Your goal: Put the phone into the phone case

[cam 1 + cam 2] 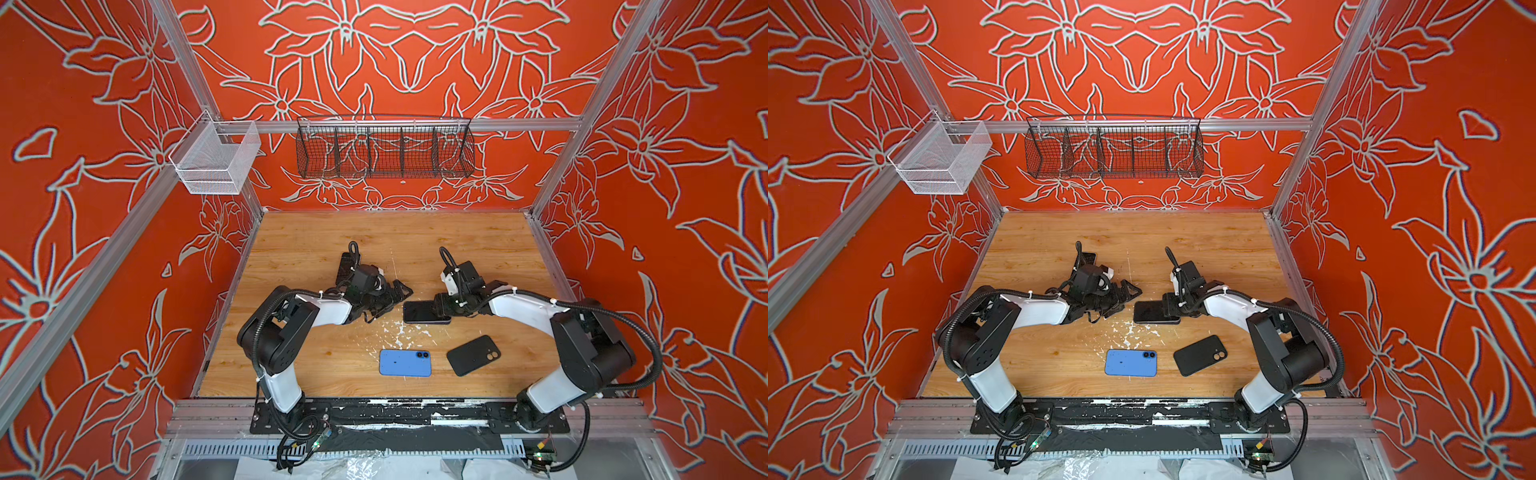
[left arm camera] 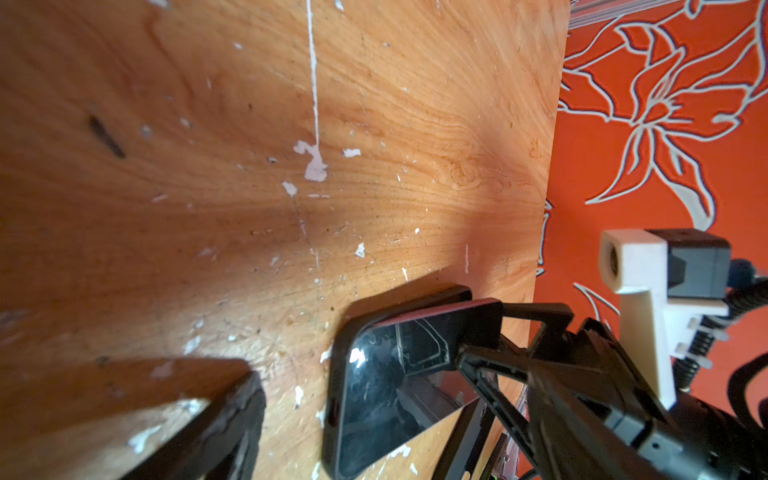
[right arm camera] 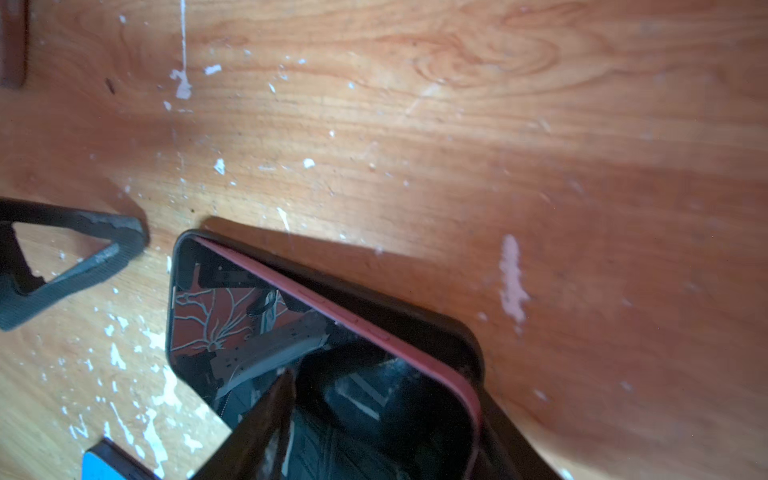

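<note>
The phone (image 1: 417, 311), dark-screened with a red rim, lies screen up in the middle of the wooden table (image 1: 374, 241). It sits in a black phone case (image 3: 407, 299). In the right wrist view the red long edge (image 3: 374, 332) stands above the case wall while the other side lies lower. My right gripper (image 1: 436, 309) is at the phone's right end, open, one finger (image 2: 536, 320) on each side of it. To the phone's left my left gripper (image 1: 388, 303) is open and empty, with its fingertip (image 3: 75, 257) a short way from the phone's corner.
A blue phone-shaped slab (image 1: 405, 362) with two lenses lies back up near the front edge. A black one (image 1: 473, 355) lies tilted to its right. A flat dark object (image 1: 344, 264) lies behind the left wrist. One wire basket hangs on the back rail.
</note>
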`<state>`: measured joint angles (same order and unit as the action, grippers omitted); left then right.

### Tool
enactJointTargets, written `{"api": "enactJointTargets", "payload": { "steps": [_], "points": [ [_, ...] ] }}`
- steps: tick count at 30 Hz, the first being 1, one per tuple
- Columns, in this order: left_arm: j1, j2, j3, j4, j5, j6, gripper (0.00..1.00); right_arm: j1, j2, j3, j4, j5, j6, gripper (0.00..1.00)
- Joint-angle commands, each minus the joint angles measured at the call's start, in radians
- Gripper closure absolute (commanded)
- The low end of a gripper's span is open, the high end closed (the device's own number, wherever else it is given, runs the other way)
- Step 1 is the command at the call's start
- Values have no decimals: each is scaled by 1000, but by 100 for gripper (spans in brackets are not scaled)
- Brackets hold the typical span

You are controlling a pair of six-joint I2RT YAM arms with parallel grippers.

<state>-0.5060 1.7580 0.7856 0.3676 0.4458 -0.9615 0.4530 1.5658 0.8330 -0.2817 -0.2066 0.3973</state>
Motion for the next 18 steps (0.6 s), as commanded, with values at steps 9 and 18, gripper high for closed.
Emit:
{"api": "enactJointTargets", "payload": {
  "steps": [9, 18],
  "points": [
    [-6, -7, -12, -80, -22, 9, 3, -7, -84, -5, -138, 103, -31, 36],
    [-6, -23, -23, -95, -24, 14, 3, -3, -92, -14, -165, 54, -58, 37]
  ]
}}
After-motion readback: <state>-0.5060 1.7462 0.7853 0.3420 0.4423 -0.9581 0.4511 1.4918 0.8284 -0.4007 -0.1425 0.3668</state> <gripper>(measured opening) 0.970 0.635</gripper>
